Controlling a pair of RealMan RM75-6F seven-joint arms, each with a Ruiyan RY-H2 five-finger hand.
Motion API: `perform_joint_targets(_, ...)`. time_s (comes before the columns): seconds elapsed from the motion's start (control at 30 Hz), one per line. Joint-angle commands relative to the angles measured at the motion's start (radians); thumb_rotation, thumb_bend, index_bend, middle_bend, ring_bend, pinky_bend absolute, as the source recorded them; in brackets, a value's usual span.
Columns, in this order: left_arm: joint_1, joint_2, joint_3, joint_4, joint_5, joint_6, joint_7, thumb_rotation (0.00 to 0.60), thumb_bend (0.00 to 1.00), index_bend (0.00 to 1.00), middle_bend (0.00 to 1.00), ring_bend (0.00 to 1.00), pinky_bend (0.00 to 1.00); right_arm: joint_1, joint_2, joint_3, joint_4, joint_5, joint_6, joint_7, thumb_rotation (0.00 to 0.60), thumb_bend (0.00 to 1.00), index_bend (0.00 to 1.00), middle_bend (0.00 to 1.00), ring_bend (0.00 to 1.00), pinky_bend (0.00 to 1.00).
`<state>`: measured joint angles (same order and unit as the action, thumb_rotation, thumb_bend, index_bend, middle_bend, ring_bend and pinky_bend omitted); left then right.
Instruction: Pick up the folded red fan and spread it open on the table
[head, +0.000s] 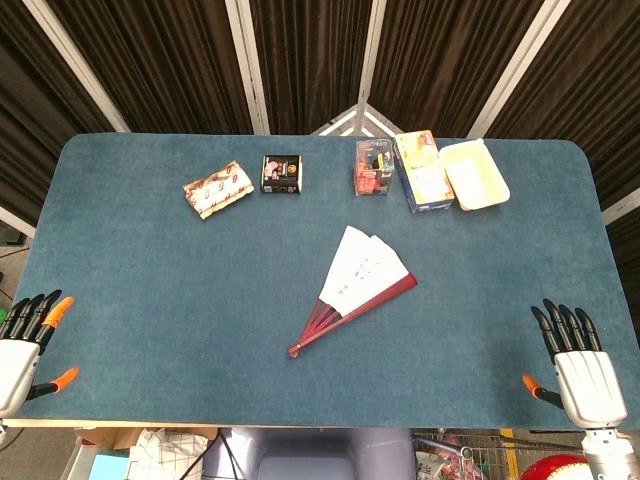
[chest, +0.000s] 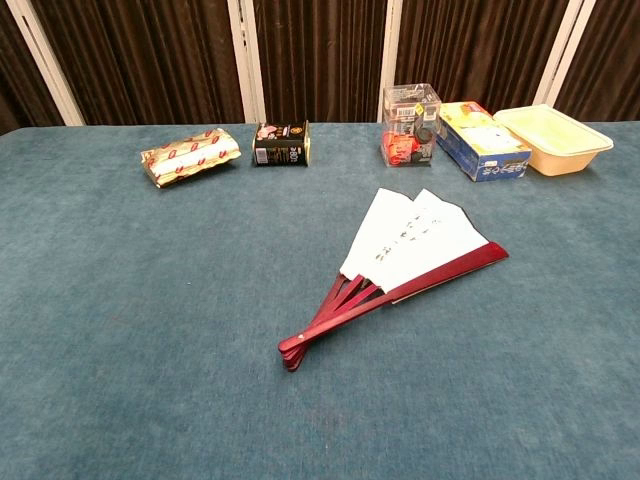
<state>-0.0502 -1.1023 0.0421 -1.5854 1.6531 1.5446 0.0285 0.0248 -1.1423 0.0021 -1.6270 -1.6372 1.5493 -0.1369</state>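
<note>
The red fan (head: 355, 283) (chest: 400, 260) lies flat on the blue table, a little right of centre, partly spread: white paper leaves fanned out toward the back, red ribs meeting at a pivot toward the front left. My left hand (head: 25, 345) is held above the front left table edge, fingers extended and apart, holding nothing. At the front right edge my right hand (head: 580, 365) is held up the same way, palm down, fingers apart, empty. Both hands are far from the fan. The chest view shows neither hand.
Along the back of the table (head: 150, 280) stand a gold and red packet (head: 217, 189), a small dark tin (head: 281, 172), a clear box with red contents (head: 373, 167), a blue and yellow box (head: 422, 172) and a pale yellow tray (head: 473, 174).
</note>
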Motion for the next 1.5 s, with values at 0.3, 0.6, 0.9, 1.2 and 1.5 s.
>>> perform_joint_targets(0.3,0.001,0.003,0.001,-0.001,0.001,0.002,-0.002,0.600,0.00,0.00,0.00,0.00,0.00,-0.001,0.002,-0.002,0.001,-0.013,0.011,0.021,0.600,0.17,0.00,0.00,0.00,0.00)
perform_joint_targets(0.6,-0.002,0.000,0.001,-0.002,-0.001,-0.005,0.004,0.600,0.00,0.00,0.00,0.00,0.00,0.037,-0.015,0.001,0.024,-0.092,0.026,0.139,0.600,0.17,0.00,0.00,0.00,0.00)
perform_joint_targets(0.9,-0.001,-0.002,-0.002,-0.001,-0.003,-0.002,0.008,0.600,0.00,0.00,0.00,0.00,0.00,0.169,-0.105,0.042,0.132,-0.184,-0.037,0.234,0.600,0.17,0.26,0.05,0.00,0.00)
perform_joint_targets(1.2,-0.001,-0.005,-0.004,0.004,-0.001,0.003,0.014,0.600,0.00,0.00,0.00,0.00,0.00,0.296,-0.277,0.045,0.238,-0.241,-0.127,0.236,0.600,0.17,0.46,0.12,0.00,0.00)
perform_joint_targets(1.5,-0.004,-0.003,-0.003,0.001,-0.004,-0.006,0.015,0.600,0.00,0.00,0.00,0.00,0.00,0.363,-0.442,0.045,0.326,-0.199,-0.216,0.181,0.600,0.17,0.48,0.13,0.00,0.00)
